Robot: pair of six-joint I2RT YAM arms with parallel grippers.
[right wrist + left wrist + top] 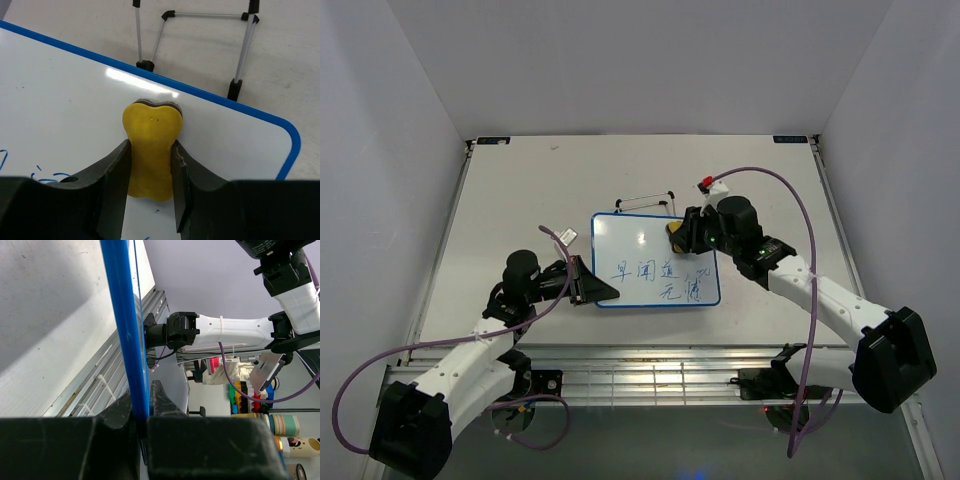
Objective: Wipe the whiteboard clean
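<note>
Left end effector (144,407) clamps the whiteboard (635,232) edge; right end effector (150,165), pinching the yellow eraser (150,132), should press flat across the blue writing (655,271).

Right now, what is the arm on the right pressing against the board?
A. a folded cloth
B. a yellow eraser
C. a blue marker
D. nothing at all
B: in the right wrist view, the right gripper is closed on a yellow eraser that sits on the whiteboard, near its top edge.
</note>
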